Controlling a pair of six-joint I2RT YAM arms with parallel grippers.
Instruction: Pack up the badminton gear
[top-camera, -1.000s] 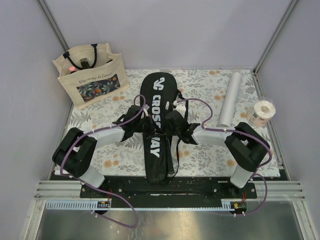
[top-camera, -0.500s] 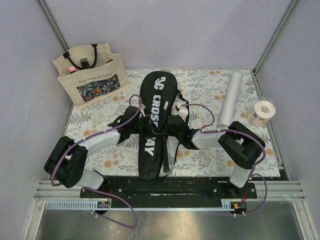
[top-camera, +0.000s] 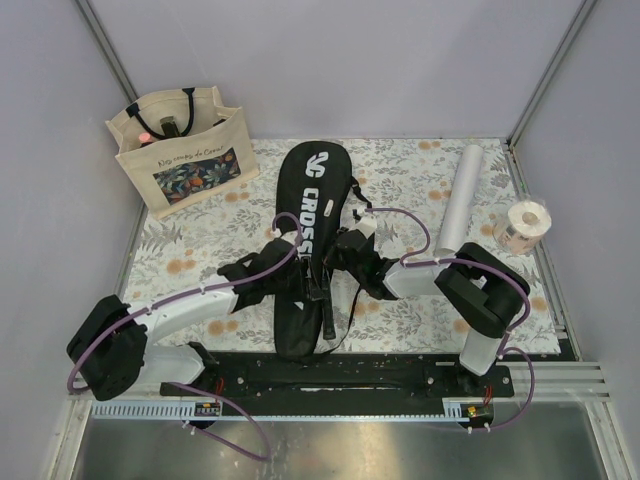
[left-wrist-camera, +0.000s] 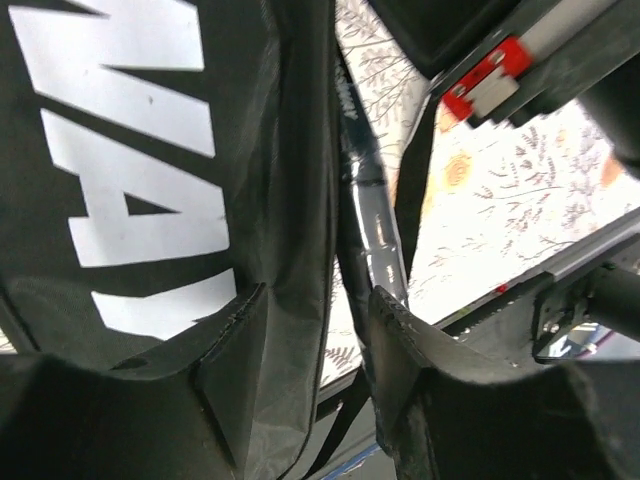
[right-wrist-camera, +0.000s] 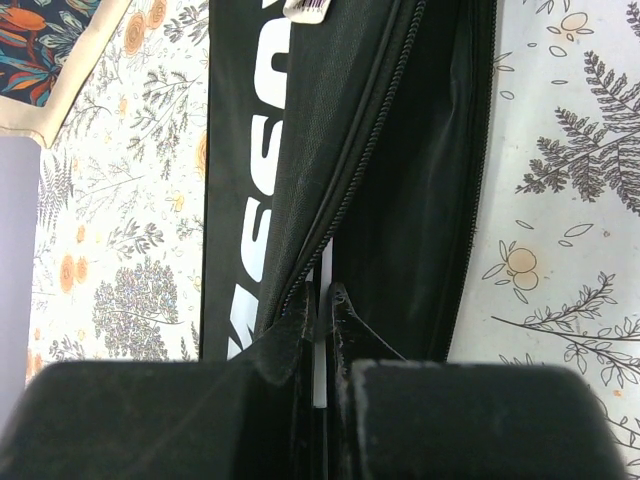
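The black "CROSSWAY" cover (top-camera: 312, 215) lies lengthwise mid-table, its zip open along the right side (right-wrist-camera: 400, 150). My right gripper (top-camera: 337, 255) is at that open edge, its fingers (right-wrist-camera: 322, 290) shut on a thin white strip in the gap, which looks like a racket's shaft. The racket's dark handle shows outside the cover. My left gripper (top-camera: 300, 265) is over the cover's lower half. Its jaws (left-wrist-camera: 315, 310) stand apart, straddling the cover's edge fabric (left-wrist-camera: 290, 250) and the glossy dark handle (left-wrist-camera: 375, 230). The white tube (top-camera: 458, 198) lies at the right.
The beige floral tote bag (top-camera: 185, 150) stands at the back left. The pale tape roll (top-camera: 525, 225) sits at the right edge beside the tube. Black straps (top-camera: 330, 315) trail from the cover's near end. The floral cloth (top-camera: 190, 250) covers the table.
The cover's near end has swung slightly left. The left arm has stretched out over it. The right gripper has stayed nearly in place at the open edge.
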